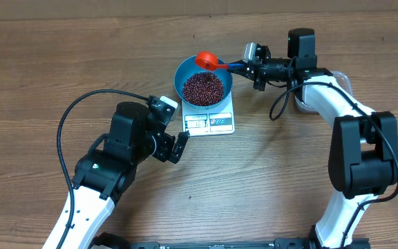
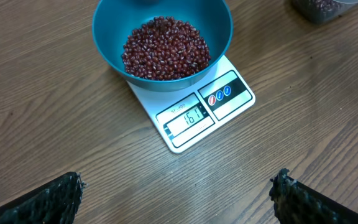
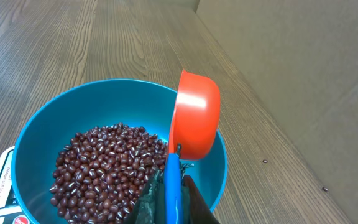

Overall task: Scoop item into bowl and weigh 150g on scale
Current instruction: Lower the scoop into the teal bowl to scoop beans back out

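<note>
Left wrist view, nearest first: my left claw (image 2: 176, 190) stands fully open with nothing between the fingers, hovering over bare surface (image 2: 42, 124). Just beyond is the scale (image 2: 197, 112), display edge toward me. The digits look like 161, so I judge we're over target, not under. The bowl (image 2: 107, 37) sits on the platform, and the beans (image 2: 165, 48) fill its bottom in a low mound. A clear tub (image 2: 319, 9) with more beans is at the far right corner, well apart from the scale.

Right wrist view: my right claw (image 3: 173, 202) is clamped shut on the blue handle of the scoop (image 3: 194, 115). The red cup is turned on its side over the far rim of the bowl. I can't see into it, so I can't tell if it's empty.

Handling:
- The beans are small, hard, smooth and loose. They roll and spill easily, so fingers are useless and it's scoop only.
- To trim weight, skim shallow off the top of the mound and carry the cup level.
- The scoop is light stiff plastic on a thin handle that could twist in the grip, so hold it close to the cup.
- The bowl is smooth and rests unrestrained on the scale. A bump would shift it or upset the reading.
</note>
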You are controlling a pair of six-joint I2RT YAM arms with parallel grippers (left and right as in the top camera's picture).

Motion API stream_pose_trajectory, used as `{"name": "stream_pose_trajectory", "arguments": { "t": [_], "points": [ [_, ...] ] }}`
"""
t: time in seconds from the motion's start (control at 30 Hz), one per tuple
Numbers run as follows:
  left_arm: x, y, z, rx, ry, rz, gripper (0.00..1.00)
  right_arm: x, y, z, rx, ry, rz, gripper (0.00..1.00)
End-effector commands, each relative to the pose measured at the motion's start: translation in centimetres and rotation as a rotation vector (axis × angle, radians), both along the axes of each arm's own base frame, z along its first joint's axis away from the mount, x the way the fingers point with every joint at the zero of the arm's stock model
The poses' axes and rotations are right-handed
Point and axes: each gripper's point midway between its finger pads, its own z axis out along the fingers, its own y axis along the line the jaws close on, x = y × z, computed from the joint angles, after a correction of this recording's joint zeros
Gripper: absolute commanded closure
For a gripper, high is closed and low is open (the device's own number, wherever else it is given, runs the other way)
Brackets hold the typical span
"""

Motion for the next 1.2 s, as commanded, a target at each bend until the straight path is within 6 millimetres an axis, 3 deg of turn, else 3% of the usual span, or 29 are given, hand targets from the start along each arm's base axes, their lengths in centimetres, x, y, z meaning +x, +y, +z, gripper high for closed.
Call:
{"name": "stream_pose_trajectory", "arguments": {
  "t": [0.0, 0.47, 0.7, 0.93, 1.07, 1.17],
  "points": [
    [-0.2, -0.1, 0.5, -0.004, -0.020, -0.019, 0.00, 0.3, 0.2, 1.6, 0.006, -0.046, 0.007, 0.96],
    [-0.2, -0.1, 0.5, -0.004, -0.020, -0.019, 0.01, -0.1, -0.2, 0.3, -0.023, 0.037, -0.020, 0.96],
    [-0.2, -0.1, 0.5, -0.004, -0.019, -0.019, 0.00, 1.1, -1.5, -0.8, -0.053, 0.219, -0.199, 0.96],
    [-0.2, -0.1, 0.5, -0.003, -0.020, -0.019, 0.00, 0.3, -2.9, 1.0, -0.127, 0.230, -0.292, 0.96],
    [-0.2, -0.1, 0.5, -0.004, -0.020, -0.019, 0.00, -0.4, -2.8, 2.7, -0.126, 0.216, -0.289, 0.96],
    [-0.2, -0.1, 0.5, -0.004, -0.020, -0.019, 0.00, -0.9, -2.2, 2.6, -0.138, 0.228, -0.281, 0.96]
  ]
}}
